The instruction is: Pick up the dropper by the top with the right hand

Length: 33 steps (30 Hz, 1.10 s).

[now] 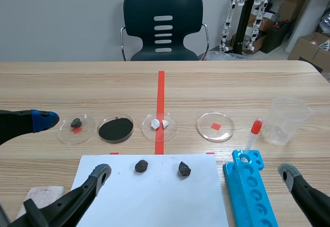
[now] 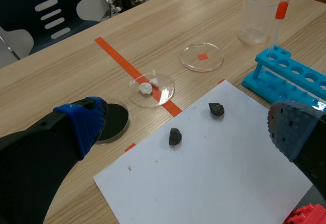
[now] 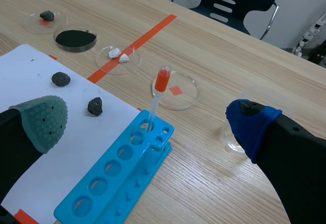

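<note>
A wooden tabletop (image 1: 232,82) is seen from between 2 black robot arms. The dropper (image 3: 162,80), clear with an orange bulb, stands upright in an end hole of a blue rack (image 3: 117,180). The rack lies on the robot's right, just beside a white sheet of paper (image 1: 154,201). The right gripper (image 3: 146,121) hangs near the rack with its 2 fingers spread wide apart, holding nothing. The dropper shows ahead of it, between the fingers and untouched. The left gripper (image 2: 188,124) is likewise spread wide, over the paper's left part. 2 dark stones (image 1: 141,165) (image 1: 184,168) lie on the paper. Beyond the paper, 4 round dishes sit in a row:

- 1 holds a dark stone (image 1: 64,134).
- 1 is filled with black (image 1: 131,130).
- 1 holds 2 white lumps (image 1: 172,129).
- 1 sits over a red tape square (image 1: 227,131).

A clear cup (image 1: 289,119) stands beyond the rack, to its right.
</note>
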{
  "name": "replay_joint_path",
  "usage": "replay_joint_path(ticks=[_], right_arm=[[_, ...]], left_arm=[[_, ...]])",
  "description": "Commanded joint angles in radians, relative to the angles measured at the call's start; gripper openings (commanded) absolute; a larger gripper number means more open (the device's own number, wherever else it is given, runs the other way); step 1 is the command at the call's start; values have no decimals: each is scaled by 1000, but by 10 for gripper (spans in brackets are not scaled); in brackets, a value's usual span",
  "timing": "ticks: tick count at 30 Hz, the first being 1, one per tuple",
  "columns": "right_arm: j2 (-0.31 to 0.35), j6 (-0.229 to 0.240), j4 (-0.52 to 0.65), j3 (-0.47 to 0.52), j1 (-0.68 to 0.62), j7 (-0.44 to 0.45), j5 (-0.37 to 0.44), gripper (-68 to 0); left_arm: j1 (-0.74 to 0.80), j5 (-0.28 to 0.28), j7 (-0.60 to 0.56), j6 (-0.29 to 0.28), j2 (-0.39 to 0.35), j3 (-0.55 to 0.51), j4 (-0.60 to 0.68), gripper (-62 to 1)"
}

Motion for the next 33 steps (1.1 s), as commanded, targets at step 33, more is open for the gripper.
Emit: replay_joint_path(ticks=[33], right_arm=[[-7,-5,13,2,49,-39,-27,4]], left_arm=[[5,-10,-15,0,2,-3,10,14]])
